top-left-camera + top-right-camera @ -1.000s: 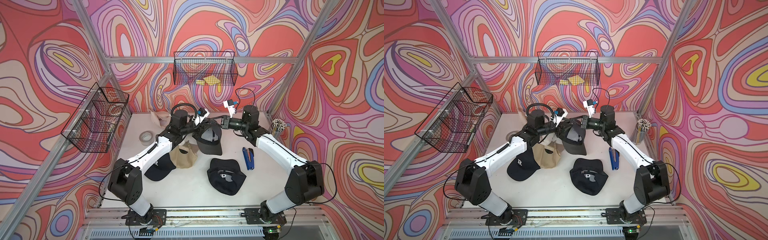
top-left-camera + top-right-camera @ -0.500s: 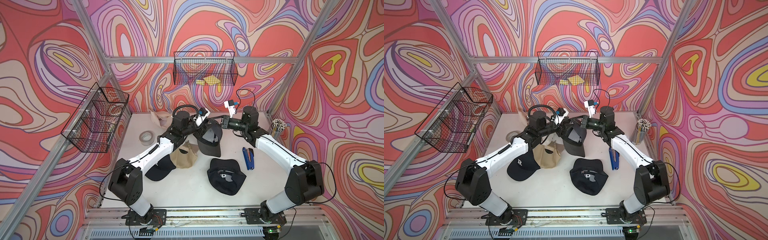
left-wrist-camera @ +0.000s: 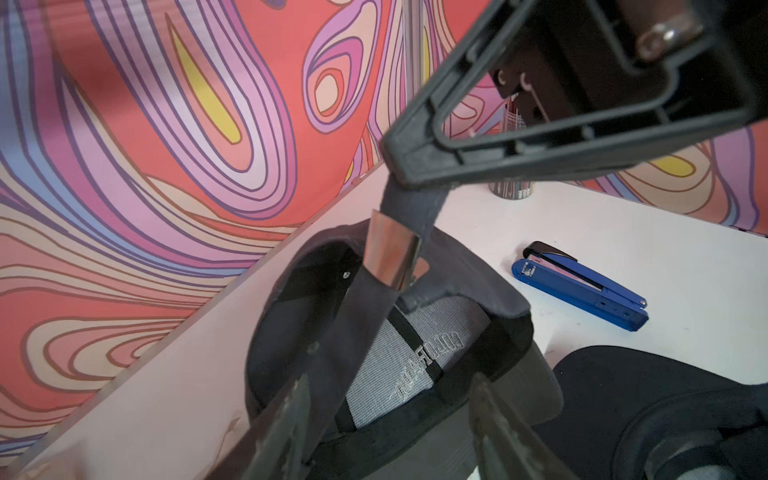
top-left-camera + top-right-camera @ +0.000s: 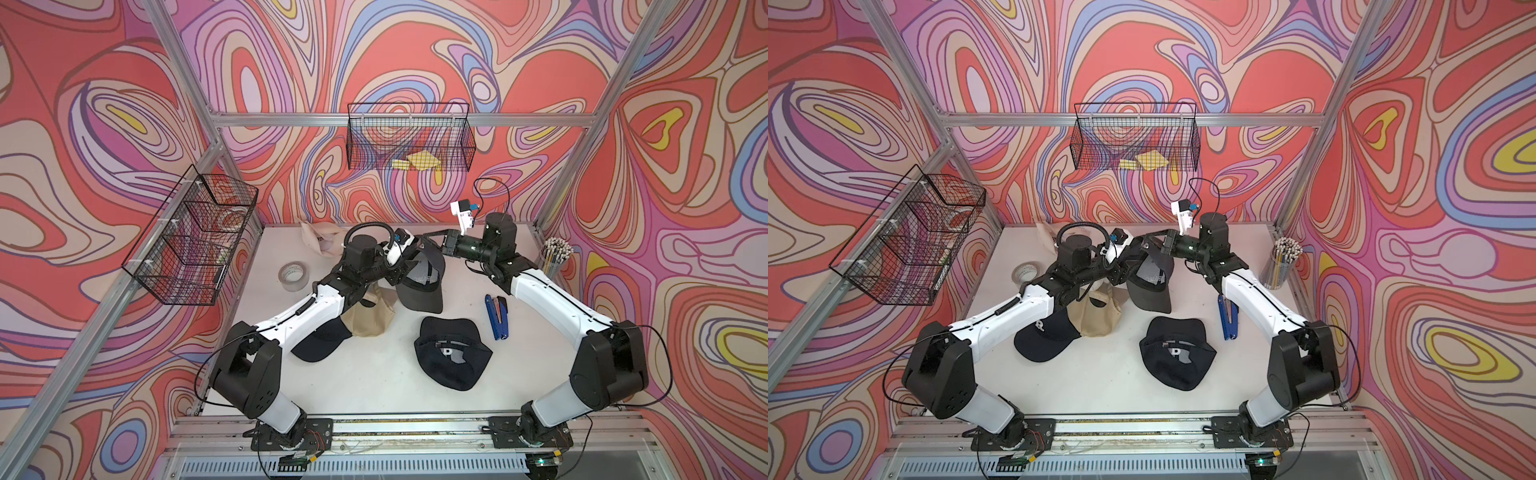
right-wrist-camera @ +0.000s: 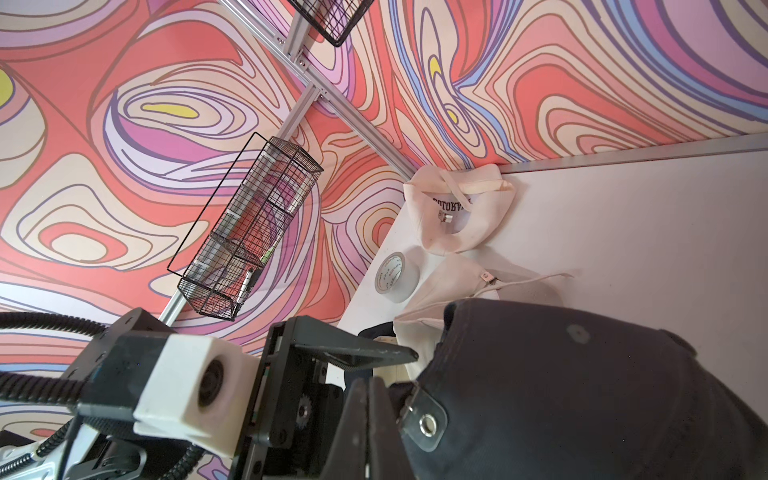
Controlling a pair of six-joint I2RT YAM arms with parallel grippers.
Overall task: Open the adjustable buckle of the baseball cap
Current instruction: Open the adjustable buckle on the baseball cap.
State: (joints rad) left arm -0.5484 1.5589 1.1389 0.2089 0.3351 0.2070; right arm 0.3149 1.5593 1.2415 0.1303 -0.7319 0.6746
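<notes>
A: What are the right fingers [image 3: 411, 166] doing?

B: They are pressed together, pinching the end of the cap's strap [image 3: 359, 324]. The left fingers [image 3: 490, 428] are spread. The strap runs down beside one of them, and nothing is caught between them.

A: Where is the cap?

B: The cap [image 4: 419, 286] is dark grey. It hangs from that pinch, just toward 12 o'clock from the middle of the bench [image 4: 374, 386]. Its inside faces up and its brim points to 6 o'clock. I cannot tell whether the brim touches the bench. A navy cap [image 4: 451, 353] lies at its 5 o'clock and a blue stapler [image 4: 496, 318] at its 4 o'clock.

A: What could go wrong from here?

B: As I judge it, the pinch holds only a short end of soft cloth. A hard tug could pull the strap free, and the cap would drop onto the bench. The left fingers could also close on the strap instead of the metal, which would pull it tighter rather than loosen it.

A: How does the buckle look?

B: The buckle [image 3: 390, 253] is a small shiny metal clasp at the cap's back opening, near the pinch. The strap passes through it. I cannot tell whether its flap is lifted. The cap itself is floppy, with a pale grey lining that carries lettering.
</notes>
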